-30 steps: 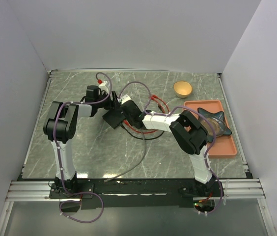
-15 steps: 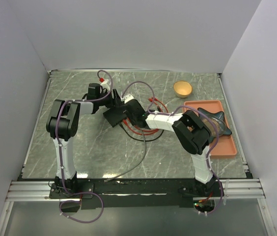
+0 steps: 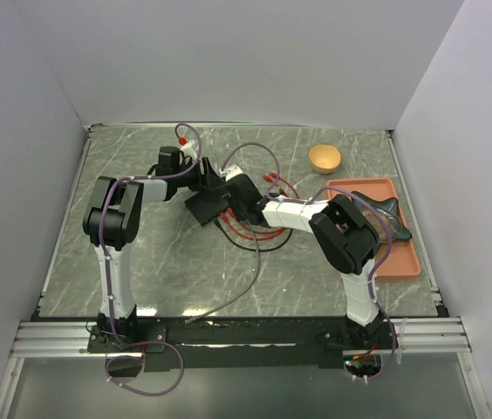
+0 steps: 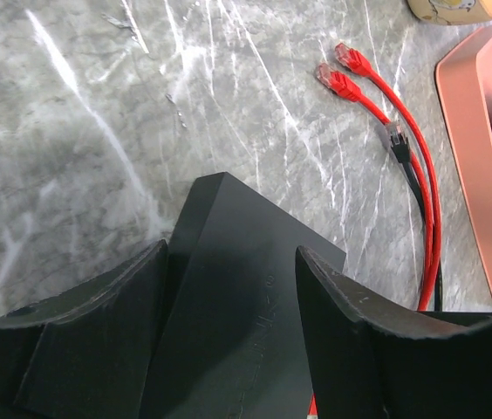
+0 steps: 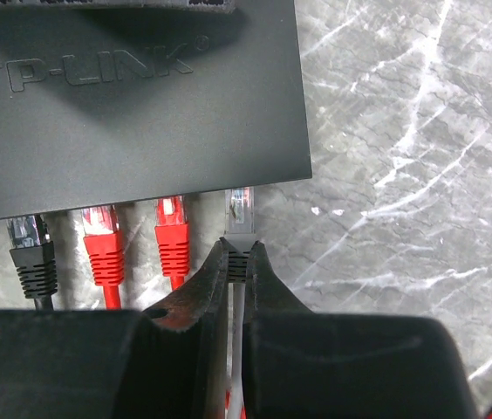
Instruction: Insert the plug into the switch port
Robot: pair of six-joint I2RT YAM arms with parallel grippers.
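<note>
The black TP-LINK switch [image 5: 133, 96] lies at mid-table [image 3: 202, 208]. A black plug [image 5: 30, 240] and two red plugs [image 5: 102, 231] sit in ports along its near edge. My right gripper [image 5: 240, 249] is shut on the boot of a grey plug [image 5: 241, 209]. The plug's clear tip is at the switch's edge by the rightmost port [image 5: 240, 188]; the socket itself is hidden under the edge. My left gripper [image 4: 231, 253] is shut on the switch [image 4: 237, 297] from the far side, one finger on each side. The two grippers [image 3: 201, 181] [image 3: 228, 199] face each other across it.
An orange tray [image 3: 407, 262] with a dark star-shaped object [image 3: 384, 214] stands at the right, and a small yellow bowl [image 3: 324, 158] behind it. Loose red cables [image 4: 346, 78] and a black plug [image 4: 394, 138] lie right of the switch, near the tray's rim [image 4: 468, 175].
Both grippers and the switch have shifted a little to the right. The right arm has come no closer to the switch with the grey plug.
</note>
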